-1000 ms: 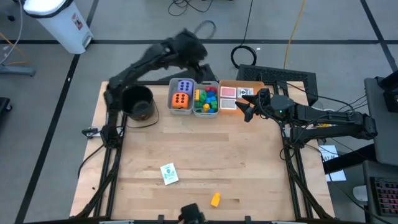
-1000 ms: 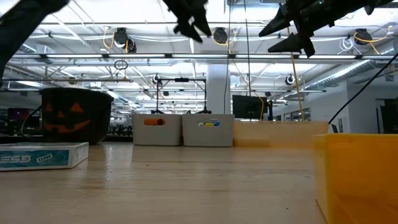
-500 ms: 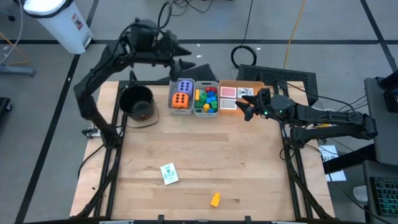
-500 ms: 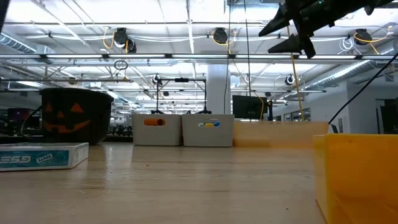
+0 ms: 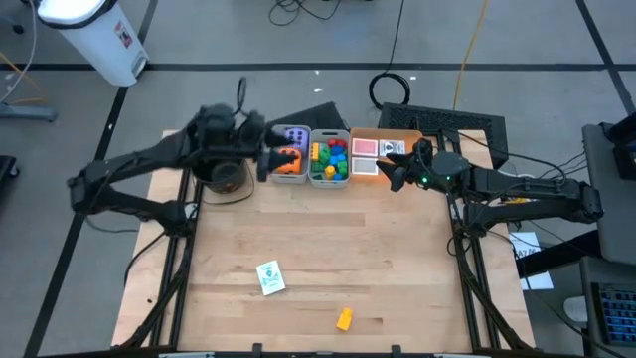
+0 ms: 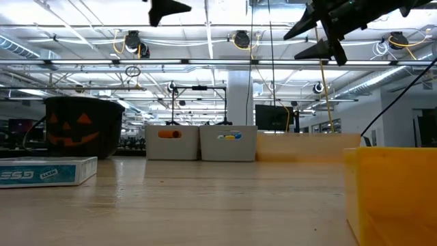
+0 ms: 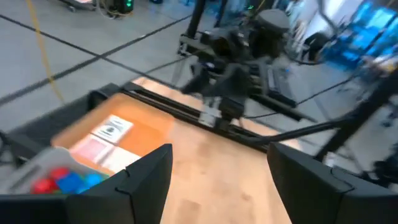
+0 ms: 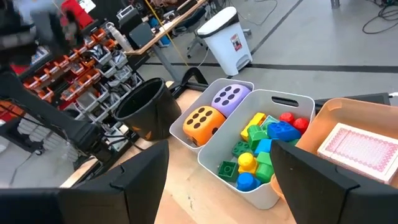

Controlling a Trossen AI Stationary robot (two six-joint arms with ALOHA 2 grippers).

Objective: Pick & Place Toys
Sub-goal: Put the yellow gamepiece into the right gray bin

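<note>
High view: most toys already sorted at the far edge of the table (image 5: 328, 249). Purple die (image 5: 295, 134) and orange die (image 5: 289, 159) in one grey bin (image 5: 274, 151), coloured bricks (image 5: 329, 159) heaped in the bin beside it, picture cards (image 5: 366, 148) lying on the flat orange tray (image 5: 399, 133). Two strays left near the front edge, well apart from the bins: a boxed card pack (image 5: 269, 277) and an orange-yellow brick (image 5: 344, 318). Left gripper (image 5: 270, 159) reaching over the black bucket (image 5: 220, 164) toward the dice bin, blurred. Right gripper (image 5: 399, 171) hanging just beside the tray.

Low view: card pack (image 6: 46, 171) flat on the wood, a pumpkin-faced bucket (image 6: 83, 135) behind, two bins farther back, the yellow brick (image 6: 392, 195) looming close. Both grippers up high, nothing in either; right gripper (image 6: 315, 39) with fingers spread.

Left wrist view: fingers (image 7: 144, 182) parted, empty gap between, table and tray beyond.

Right wrist view: fingers (image 8: 140, 186) parted, holding nothing, aimed across the dice, the bricks and a pink-backed card (image 8: 353, 147).

Judged mostly done: two pieces to fetch, neither yet approached.
</note>
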